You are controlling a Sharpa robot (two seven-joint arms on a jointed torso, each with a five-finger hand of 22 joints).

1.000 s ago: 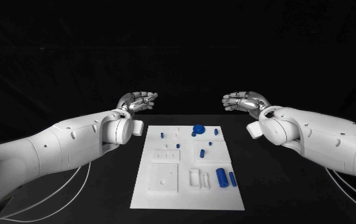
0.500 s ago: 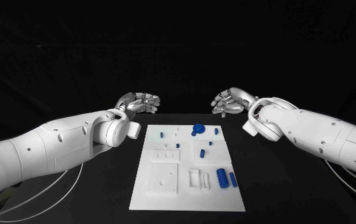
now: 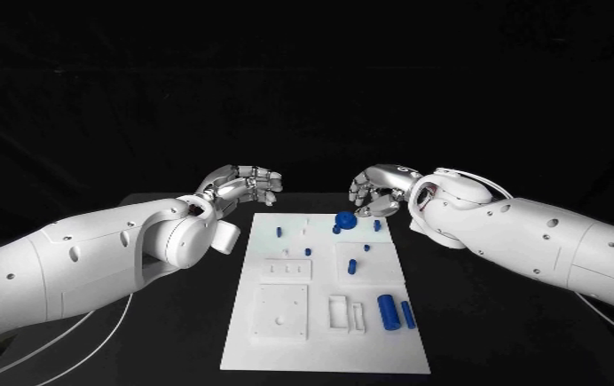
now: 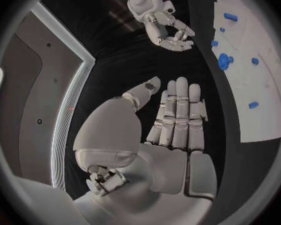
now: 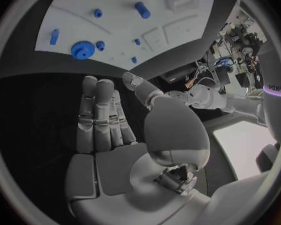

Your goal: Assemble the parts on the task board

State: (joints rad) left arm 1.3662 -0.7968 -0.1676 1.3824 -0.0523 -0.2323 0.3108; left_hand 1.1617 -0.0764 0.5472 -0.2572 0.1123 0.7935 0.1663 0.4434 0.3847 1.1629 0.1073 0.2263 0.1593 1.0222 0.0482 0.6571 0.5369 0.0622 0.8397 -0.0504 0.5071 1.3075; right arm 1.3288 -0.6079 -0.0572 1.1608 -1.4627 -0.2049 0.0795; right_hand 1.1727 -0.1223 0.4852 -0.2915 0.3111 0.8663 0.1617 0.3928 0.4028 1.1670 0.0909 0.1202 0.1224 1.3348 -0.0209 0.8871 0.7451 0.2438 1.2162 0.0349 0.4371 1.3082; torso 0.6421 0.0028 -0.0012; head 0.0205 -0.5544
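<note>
Blue gear (image 3: pixel 344 219) on task board (image 3: pixel 288 350), just beneath right hand (image 3: pixel 375 187)'s open, empty fingers (image 3: pixel 359 200).

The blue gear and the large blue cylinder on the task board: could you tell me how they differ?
The blue gear is round and toothed, at the task board's far end by the right hand. The large blue cylinder is long and smooth, lying toward the near end. Both are blue and untouched.

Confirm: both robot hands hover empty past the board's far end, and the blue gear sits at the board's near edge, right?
Wrong on the gear. The head view shows the blue gear at the far end of the white board, just below the right robot hand. The rest holds: that hand and the left robot hand hover empty past the board's far end.
</note>
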